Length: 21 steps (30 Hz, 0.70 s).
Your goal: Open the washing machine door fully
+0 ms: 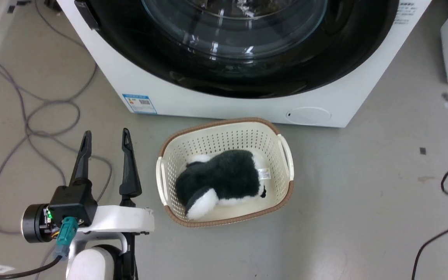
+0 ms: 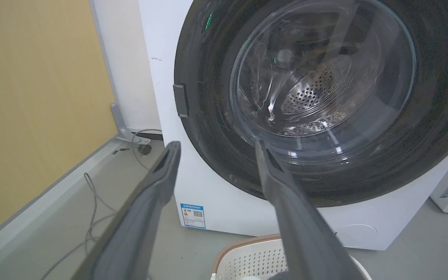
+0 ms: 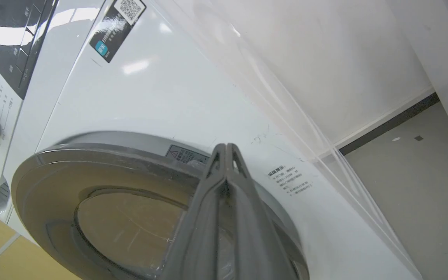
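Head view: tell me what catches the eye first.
The big glossy black door of the white washing machine spans the top. Below it, on the floor, a cream basket holds a black-and-white plush toy. The left pincer hangs open at lower left.

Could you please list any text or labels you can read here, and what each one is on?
None can be read.
Blue-edged sticker, washing machine front: too small.
Black QR sticker: blurred.
Chinese print beside the washing machine door: too small.
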Motion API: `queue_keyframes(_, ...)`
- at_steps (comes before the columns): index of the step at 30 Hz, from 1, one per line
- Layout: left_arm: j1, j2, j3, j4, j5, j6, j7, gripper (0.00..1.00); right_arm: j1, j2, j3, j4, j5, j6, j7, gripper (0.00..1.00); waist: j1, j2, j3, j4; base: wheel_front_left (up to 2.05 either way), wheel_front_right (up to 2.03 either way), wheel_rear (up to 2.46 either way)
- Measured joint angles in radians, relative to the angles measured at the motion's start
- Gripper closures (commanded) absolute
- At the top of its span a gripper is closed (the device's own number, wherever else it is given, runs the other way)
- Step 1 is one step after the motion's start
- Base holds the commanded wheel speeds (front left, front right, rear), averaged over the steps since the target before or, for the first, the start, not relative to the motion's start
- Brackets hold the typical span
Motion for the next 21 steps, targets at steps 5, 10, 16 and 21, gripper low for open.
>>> queue_keyframes(5, -0.014, 0.0, -0.004, -0.005, -0.008, 0.01, -0.011, 0.0, -0.081, -0.012, 0.023, 0.051, 0.03, 0.0, 0.006, 1.0, 0.0, 0.0, 0.028, 0.011, 0.0, 0.0, 0.0)
queue_keyframes(10, -0.023, 0.0, -0.008, -0.011, -0.02, 0.02, -0.021, 0.0, -0.145, -0.027, 0.046, 0.099, 0.059, 0.0, 0.008, 1.0, -0.0001, 0.0, 0.055, 0.023, 0.0, 0.0, 0.0)
queue_keyframes(16, -0.041, 0.0, -0.009, -0.022, -0.021, 0.032, -0.033, 0.0, -0.209, -0.045, 0.08, 0.152, 0.093, 0.0, 0.025, 1.0, -0.0001, 0.0, 0.086, 0.036, 0.0, 0.0, 0.0)
queue_keyframes(21, -0.05, 0.0, -0.016, -0.027, -0.03, 0.044, -0.039, 0.0, -0.255, -0.058, 0.114, 0.192, 0.128, 0.0, 0.06, 1.0, -0.0001, 0.0, 0.108, 0.043, 0.0, 0.0, 0.0)
